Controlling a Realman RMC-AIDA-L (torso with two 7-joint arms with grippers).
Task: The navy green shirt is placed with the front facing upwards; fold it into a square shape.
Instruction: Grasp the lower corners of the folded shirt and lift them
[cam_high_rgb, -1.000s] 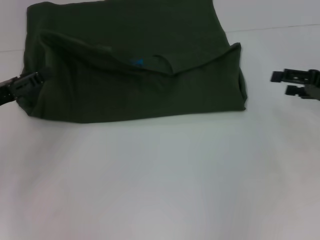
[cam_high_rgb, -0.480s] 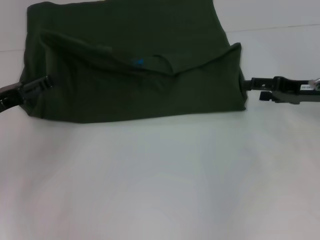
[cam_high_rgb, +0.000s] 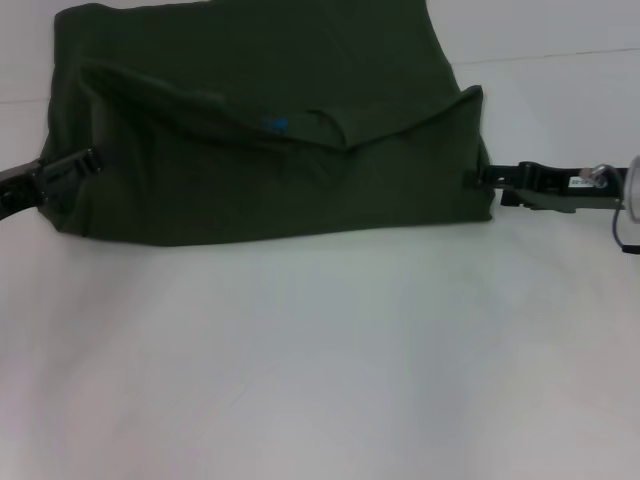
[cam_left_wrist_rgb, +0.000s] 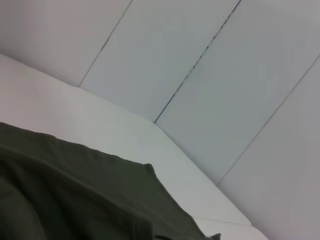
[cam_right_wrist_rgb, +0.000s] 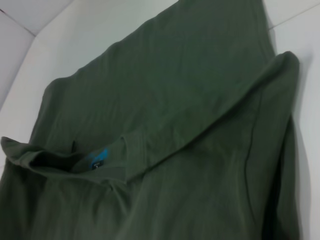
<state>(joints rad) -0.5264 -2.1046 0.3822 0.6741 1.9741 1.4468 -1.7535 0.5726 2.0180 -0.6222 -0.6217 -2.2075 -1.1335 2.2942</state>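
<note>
navy green shirt (cam_high_rgb: 270, 150), folded, flat, blue label up

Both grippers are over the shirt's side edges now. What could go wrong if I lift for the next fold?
1. The right gripper sits at the very edge of the navy green shirt; it may catch only one layer, so the fold could open when lifted.
2. The left gripper hovers well above the opposite edge slightly nearer the far side than the right one, so the lift may skew.
3. The collar with its blue label is bunched; folding over it could leave a lump.

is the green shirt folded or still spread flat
Folded: the dark olive-green cotton shirt is doubled over, plain reverse up, blue neck label peeking out.
</note>
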